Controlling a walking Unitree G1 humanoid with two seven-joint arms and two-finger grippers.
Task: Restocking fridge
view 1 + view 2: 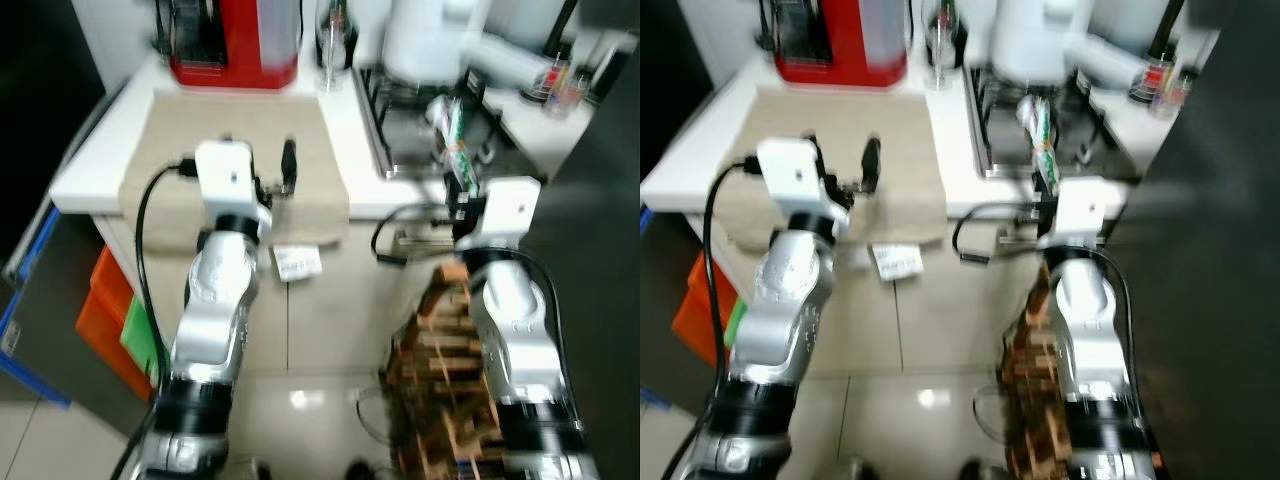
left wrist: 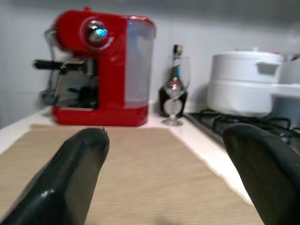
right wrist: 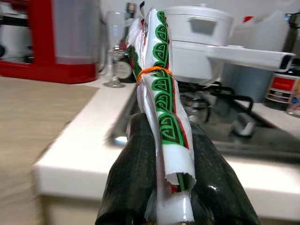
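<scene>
My right gripper (image 3: pixel 166 154) is shut on a long packet (image 3: pixel 161 98) wrapped in white plastic with green and red print and an orange rubber band. In the head views the packet (image 1: pixel 455 140) sticks up over the front edge of the gas hob (image 1: pixel 420 130). My left gripper (image 1: pixel 262 165) is open above the beige mat (image 1: pixel 240 150) on the white counter, with nothing between its fingers (image 2: pixel 70 173).
A red coffee machine (image 1: pixel 235 40), a dark bottle and a wine glass (image 2: pixel 174 91) stand at the back of the counter. A white pot (image 1: pixel 430 35) sits on the hob. Orange and green crates (image 1: pixel 115 310) lie below left, a wooden rack (image 1: pixel 440 380) below right. A dark panel (image 1: pixel 600 250) rises at right.
</scene>
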